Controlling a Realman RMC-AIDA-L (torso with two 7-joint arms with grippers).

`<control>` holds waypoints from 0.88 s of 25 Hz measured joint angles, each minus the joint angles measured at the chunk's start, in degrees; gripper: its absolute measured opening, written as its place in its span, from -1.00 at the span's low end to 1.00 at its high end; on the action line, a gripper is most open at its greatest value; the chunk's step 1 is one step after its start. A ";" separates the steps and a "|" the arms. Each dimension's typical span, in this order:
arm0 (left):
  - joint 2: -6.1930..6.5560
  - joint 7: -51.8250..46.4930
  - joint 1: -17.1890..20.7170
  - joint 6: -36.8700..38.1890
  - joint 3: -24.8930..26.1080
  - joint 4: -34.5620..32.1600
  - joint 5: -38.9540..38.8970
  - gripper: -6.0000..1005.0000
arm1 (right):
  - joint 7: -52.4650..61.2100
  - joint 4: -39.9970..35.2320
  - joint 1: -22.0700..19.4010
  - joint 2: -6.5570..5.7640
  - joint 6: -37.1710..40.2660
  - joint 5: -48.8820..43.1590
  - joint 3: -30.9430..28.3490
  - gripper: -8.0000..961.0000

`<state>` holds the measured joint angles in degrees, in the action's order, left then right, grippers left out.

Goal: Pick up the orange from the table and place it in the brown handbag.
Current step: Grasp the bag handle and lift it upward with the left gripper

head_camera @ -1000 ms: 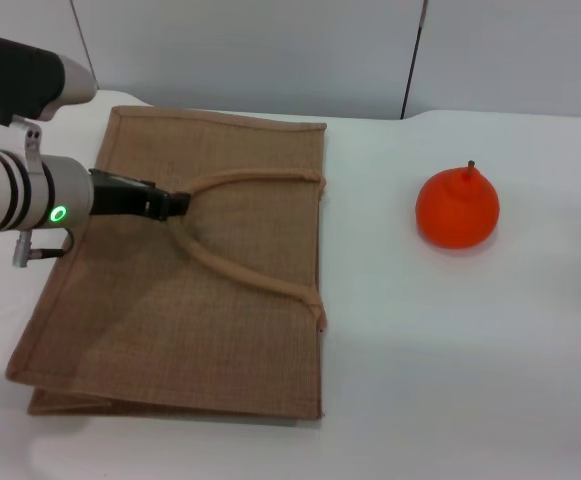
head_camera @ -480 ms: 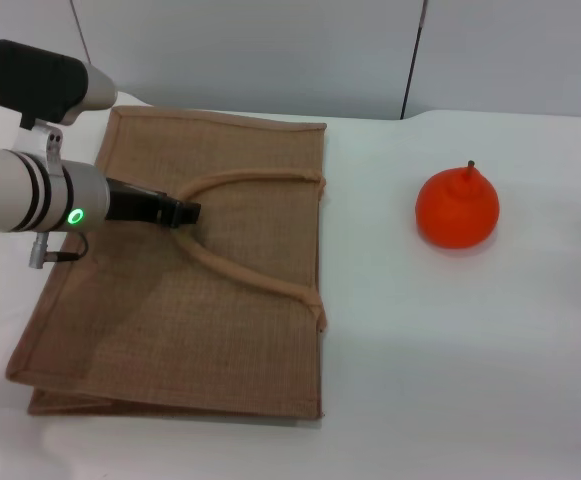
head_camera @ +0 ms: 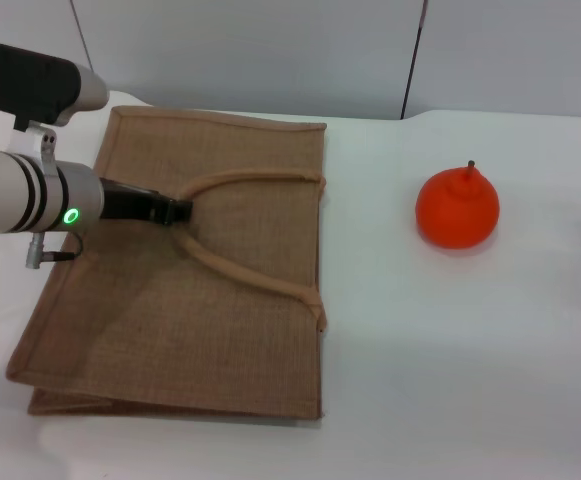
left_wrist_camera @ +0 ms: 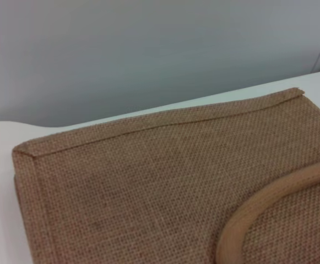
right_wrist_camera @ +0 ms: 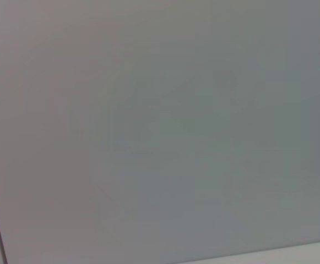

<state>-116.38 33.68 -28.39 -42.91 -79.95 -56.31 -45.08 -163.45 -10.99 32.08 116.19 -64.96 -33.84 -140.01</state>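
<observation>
Jute brown handbag (head_camera: 170,275) flat, mouth twd orange (head_camera: 457,208) — stem up | L gripper (head_camera: 177,209) at handle, grip unclear

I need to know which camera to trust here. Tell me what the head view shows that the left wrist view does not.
Only the head view shows the orange sitting apart from the bag on the table, the left arm's pincer at the bend of the upper handle, and the bag's whole outline. Only the left wrist view shows the burlap weave and stitched corner up close. Both show the brown handbag lying flat, one handle loop and the grey wall. The right pincer appears in neither.
</observation>
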 joint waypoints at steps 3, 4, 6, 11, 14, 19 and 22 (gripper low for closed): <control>0.01 -0.09 -0.21 0.53 0.02 0.84 0.00 0.05 | 0.03 0.00 0.00 0.00 0.00 0.00 0.00 0.77; 0.01 -0.09 -0.40 0.75 0.04 1.29 0.00 0.05 | 0.04 0.00 0.00 0.00 -0.01 0.00 0.00 0.77; 0.01 -0.10 -0.90 1.05 0.06 2.09 -0.01 0.05 | 0.05 0.00 0.01 0.00 -0.04 0.00 0.00 0.77; -0.04 -0.06 -1.86 1.43 0.06 3.22 -0.01 0.05 | 0.06 0.01 0.15 0.00 -0.07 0.00 0.00 0.78; -0.13 0.05 -2.35 1.64 0.06 3.91 -0.01 -0.03 | 0.06 0.01 0.23 0.00 -0.09 0.00 0.00 0.77; -0.19 -0.12 -2.91 2.09 0.05 4.56 -0.01 -0.14 | 0.06 0.01 0.25 0.00 -0.09 0.00 0.00 0.77; -0.20 -0.09 -2.92 2.32 -0.09 4.92 -0.01 -0.19 | 0.06 0.01 0.26 0.00 -0.09 0.00 0.00 0.77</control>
<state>-116.58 33.58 -31.31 -40.59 -80.03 -51.39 -45.09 -163.38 -10.98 32.34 116.19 -65.04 -33.84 -140.01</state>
